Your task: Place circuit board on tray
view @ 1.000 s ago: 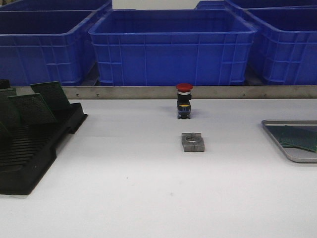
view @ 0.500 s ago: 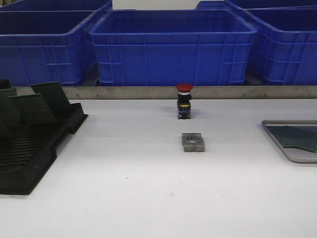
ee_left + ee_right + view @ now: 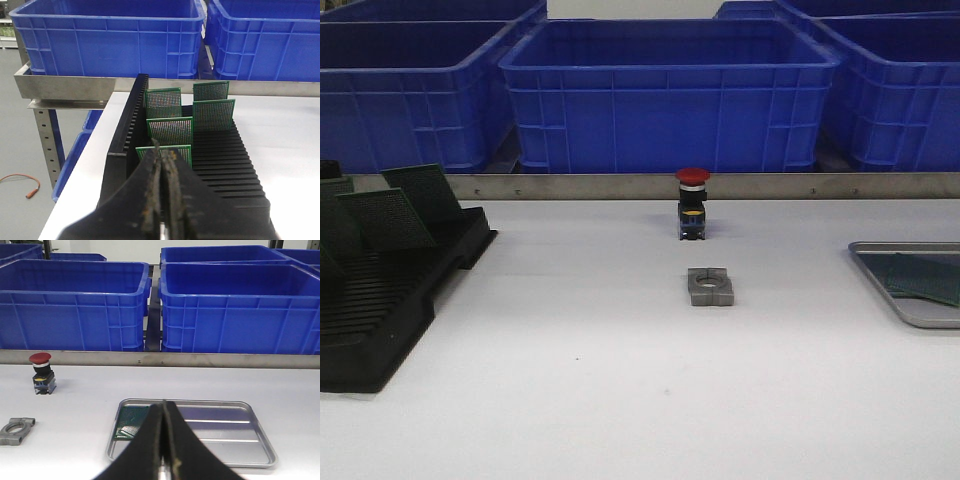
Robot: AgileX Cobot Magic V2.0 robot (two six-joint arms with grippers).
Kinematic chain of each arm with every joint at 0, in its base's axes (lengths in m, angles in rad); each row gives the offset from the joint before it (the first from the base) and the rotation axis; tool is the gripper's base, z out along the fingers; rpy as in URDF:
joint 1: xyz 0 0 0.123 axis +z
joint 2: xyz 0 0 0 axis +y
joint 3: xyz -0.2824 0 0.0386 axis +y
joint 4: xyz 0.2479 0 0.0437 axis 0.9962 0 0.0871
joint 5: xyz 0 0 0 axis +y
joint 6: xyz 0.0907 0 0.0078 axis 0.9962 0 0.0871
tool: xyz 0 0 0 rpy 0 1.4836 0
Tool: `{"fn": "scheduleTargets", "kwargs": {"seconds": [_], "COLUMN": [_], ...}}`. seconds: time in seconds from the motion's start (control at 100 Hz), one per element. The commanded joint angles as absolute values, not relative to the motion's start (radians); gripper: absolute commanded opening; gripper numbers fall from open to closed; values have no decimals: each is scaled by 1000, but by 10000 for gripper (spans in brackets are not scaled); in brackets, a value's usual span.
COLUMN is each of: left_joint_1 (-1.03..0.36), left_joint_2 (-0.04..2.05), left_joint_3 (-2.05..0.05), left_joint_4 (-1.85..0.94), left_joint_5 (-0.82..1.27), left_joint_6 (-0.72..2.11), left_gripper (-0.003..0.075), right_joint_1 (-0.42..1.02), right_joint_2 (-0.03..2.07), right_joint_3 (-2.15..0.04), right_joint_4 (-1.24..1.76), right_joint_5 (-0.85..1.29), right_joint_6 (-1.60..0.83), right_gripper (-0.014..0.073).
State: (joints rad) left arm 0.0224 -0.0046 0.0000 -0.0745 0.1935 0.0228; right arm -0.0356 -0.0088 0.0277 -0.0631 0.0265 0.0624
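Here, left claw (image 3: 162,165) pressed closed and empty above the black rack (image 3: 220,165), right claw (image 3: 163,415) closed, empty, over the tray (image 3: 250,432)

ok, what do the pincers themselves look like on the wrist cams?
Both are black, with two long narrow fingers tapering toward the tips. The left pincer has brownish, worn-looking grime along its inner finger edges; the right pincer looks cleaner. No cables or markings visible.

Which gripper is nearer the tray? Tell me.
Right. The right gripper is shut, right in front of the tray. The left gripper is shut at the black rack, across the table.
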Motion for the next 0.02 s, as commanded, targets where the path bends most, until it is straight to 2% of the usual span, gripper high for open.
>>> {"fn": "scheduleTargets", "kwargs": {"seconds": [0.0, 0.01], "left_joint_1": [24, 24], "left_joint_2": [-35, -35], "left_joint_3": [48, 48], "left_joint_4": [-85, -85], "left_joint_5": [115, 115], "left_joint_6": [23, 23], "left_gripper": [-20, -20], "right_joint_1": [-33, -33], "right_joint_2": [-37, -37], "right_joint_3": [15, 15], "right_joint_4": [-68, -68], "right_joint_5": [-47, -47], "right_joint_6": [58, 58], "right_gripper": [-61, -61]}}
